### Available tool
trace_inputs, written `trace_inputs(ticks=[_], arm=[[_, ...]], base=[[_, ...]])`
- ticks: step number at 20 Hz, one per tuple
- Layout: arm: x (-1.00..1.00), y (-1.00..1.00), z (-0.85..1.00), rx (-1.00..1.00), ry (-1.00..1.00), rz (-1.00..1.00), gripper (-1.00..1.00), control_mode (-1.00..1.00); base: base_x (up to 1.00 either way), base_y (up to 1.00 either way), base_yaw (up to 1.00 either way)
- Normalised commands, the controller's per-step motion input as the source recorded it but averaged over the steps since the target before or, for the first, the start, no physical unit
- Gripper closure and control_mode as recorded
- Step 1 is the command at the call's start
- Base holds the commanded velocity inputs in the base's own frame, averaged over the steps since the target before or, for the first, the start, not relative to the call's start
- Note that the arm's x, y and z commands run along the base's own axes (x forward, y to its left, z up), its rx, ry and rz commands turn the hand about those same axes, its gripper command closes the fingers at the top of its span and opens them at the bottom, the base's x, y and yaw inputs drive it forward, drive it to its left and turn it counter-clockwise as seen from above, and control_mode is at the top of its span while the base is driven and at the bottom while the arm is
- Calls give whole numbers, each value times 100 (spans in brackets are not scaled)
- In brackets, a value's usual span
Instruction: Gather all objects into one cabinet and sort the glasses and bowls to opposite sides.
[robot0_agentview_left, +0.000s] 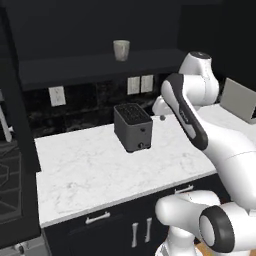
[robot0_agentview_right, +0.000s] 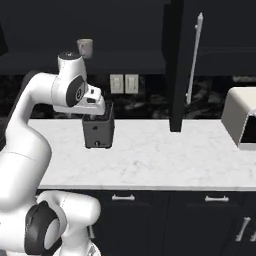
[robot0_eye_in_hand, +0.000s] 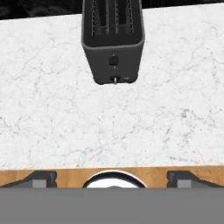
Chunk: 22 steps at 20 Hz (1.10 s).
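Note:
A grey mug (robot0_agentview_left: 121, 50) stands upright on the dark shelf (robot0_agentview_left: 95, 66) of the black upper cabinet, and it also shows as the mug (robot0_agentview_right: 85, 47) in the right base view. The cabinet's tall door (robot0_agentview_right: 175, 70) stands open, edge-on, with a long silver handle (robot0_agentview_right: 194, 60). My gripper (robot0_eye_in_hand: 113, 179) hangs above the white marble counter (robot0_eye_in_hand: 52, 113), well below the shelf and just in front of the toaster. It is open, the fingertips (robot0_eye_in_hand: 43, 178) stand wide apart, and nothing is between them. The bowl and the other objects are out of view.
A dark two-slot toaster (robot0_agentview_left: 133, 127) sits mid-counter near the back wall. At the counter's right end stands a pale box-like appliance (robot0_agentview_right: 241, 117). A stove (robot0_agentview_left: 7, 185) borders the counter on the left. Drawers with short handles (robot0_agentview_right: 124, 198) lie below.

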Motion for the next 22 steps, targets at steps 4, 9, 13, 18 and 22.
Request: trace_inputs(ticks=[4, 9, 13, 18, 22], arm=[[0, 0, 0, 0, 0, 0, -100, 100], [0, 0, 0, 0, 0, 0, -100, 100], [0, 0, 0, 0, 0, 0, -100, 100], [0, 0, 0, 0, 0, 0, -100, 100], [0, 0, 0, 0, 0, 0, -100, 100]], base=[[10, 79, 14], [41, 68, 20], [74, 36, 22], [7, 0, 6], [-9, -4, 19]])
